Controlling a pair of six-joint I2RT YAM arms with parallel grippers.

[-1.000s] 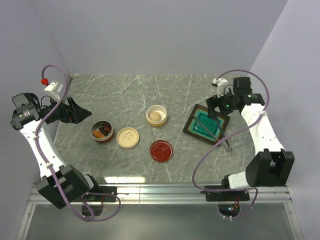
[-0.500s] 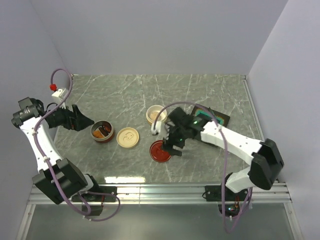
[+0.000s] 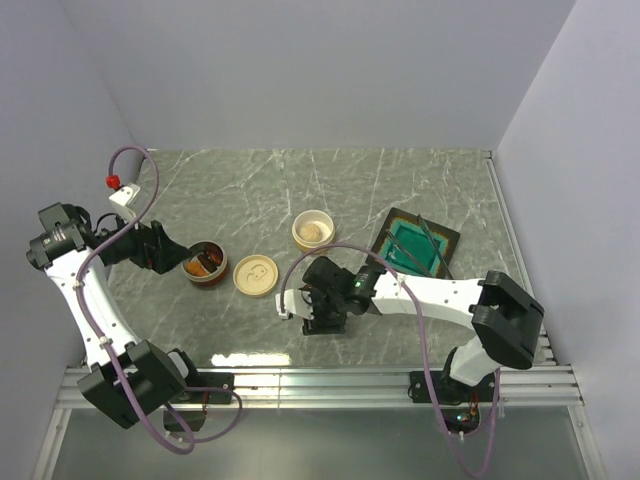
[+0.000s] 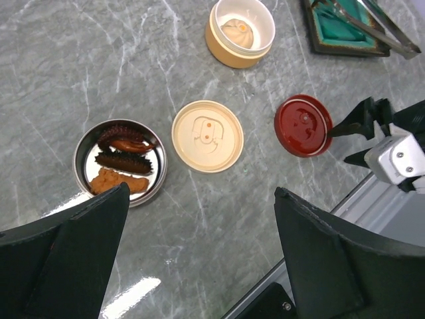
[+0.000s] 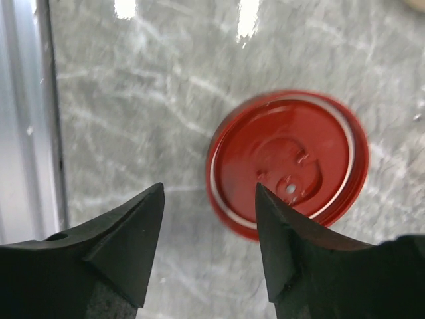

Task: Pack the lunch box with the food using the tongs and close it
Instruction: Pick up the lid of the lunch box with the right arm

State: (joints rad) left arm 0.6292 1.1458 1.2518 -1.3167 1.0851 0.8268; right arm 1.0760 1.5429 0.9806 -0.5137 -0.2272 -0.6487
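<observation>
Two arms work a marbled table [image 3: 230, 190] in the overhead view. The left arm [image 3: 75, 270] reaches in from the left edge, its tip just beside a round steel tin [image 3: 200, 282] holding the food [image 3: 205, 262]. The right arm [image 3: 430, 293] stretches to the near middle, its wrist hiding whatever lies beneath. A cream lid [image 3: 256, 275] lies flat beside the tin and a cream tub [image 3: 313, 230] stands farther back. The tongs [image 3: 435, 245] rest untouched across a green-lined tray [image 3: 402, 245] at right.

From the left wrist, the left jaws stand released, wide and empty, with black fingers [image 4: 63, 259] framing bare table below the cream lid. Three pieces sit inside the tin, reddish, dark brown and orange, and a pale dumpling [image 4: 238, 32] sits in the tub. A red lid [image 4: 303, 125] lies flat on the table, with the right arm's fingertips just beside its rim.

From the right wrist, the right jaws are parted and grasp nothing. One finger [image 5: 126, 239] stands over bare table and the other [image 5: 285, 246] over the lid's near-left rim, so most of the lid lies off to one side.

The step in hand looks like a pick of that red lid. It is thin and flat, so a good grip likely calls for bringing its rim squarely between the fingers before they clench. Pinching off-centre could skid the lid across the smooth stone or tip it.
</observation>
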